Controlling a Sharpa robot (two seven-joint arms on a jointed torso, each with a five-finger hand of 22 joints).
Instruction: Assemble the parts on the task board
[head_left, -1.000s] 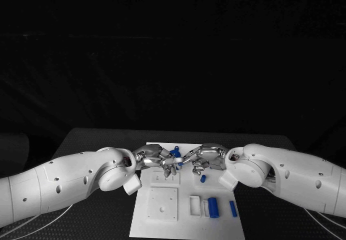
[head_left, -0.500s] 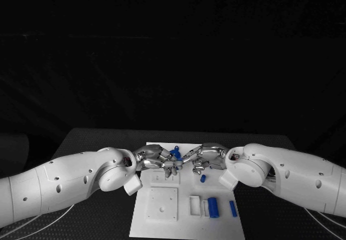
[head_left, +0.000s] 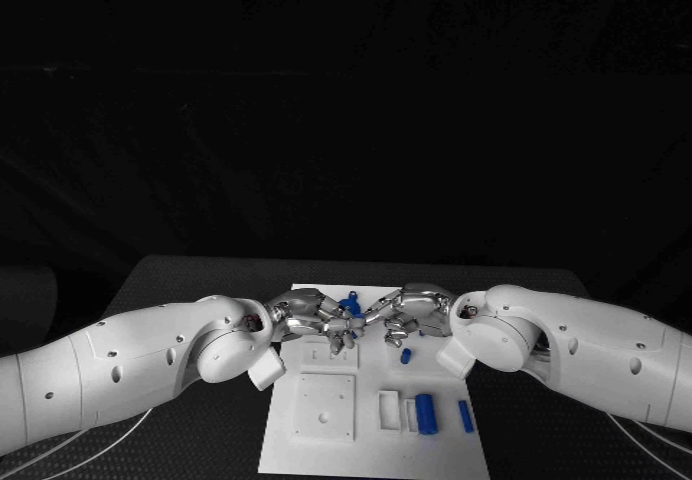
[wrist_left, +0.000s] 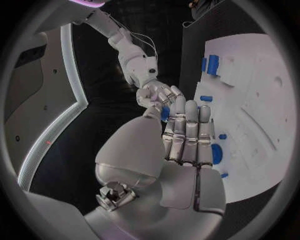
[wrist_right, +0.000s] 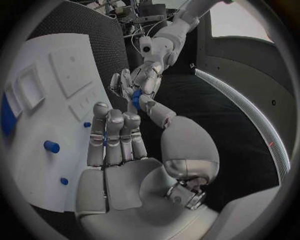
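Observation:
The white task board (head_left: 378, 440) lies in the middle of the table. Over its far half my left hand (head_left: 310, 320) and right hand (head_left: 414, 312) meet fingertip to fingertip. Between them is a small blue part (head_left: 351, 307), pinched by thumb and finger of my right hand. The left wrist view has this blue part (wrist_left: 164, 113) at my left thumb's tip, with the right hand (wrist_left: 155, 92) just beyond it. In the right wrist view the blue part (wrist_right: 135, 99) sits at my right thumb's tip, against the left hand (wrist_right: 142, 80).
A blue peg (head_left: 353, 296) stands on the board behind the hands. A short blue piece (head_left: 405, 355) lies below the right hand. A blue cylinder (head_left: 426, 413) and a thin blue bar (head_left: 466, 416) lie near the board's right front. A square white plate with holes is at the left front.
The two hands have hardly moved, and the blue part between them is about as covered as a second ago. The parts on the board have not moved.

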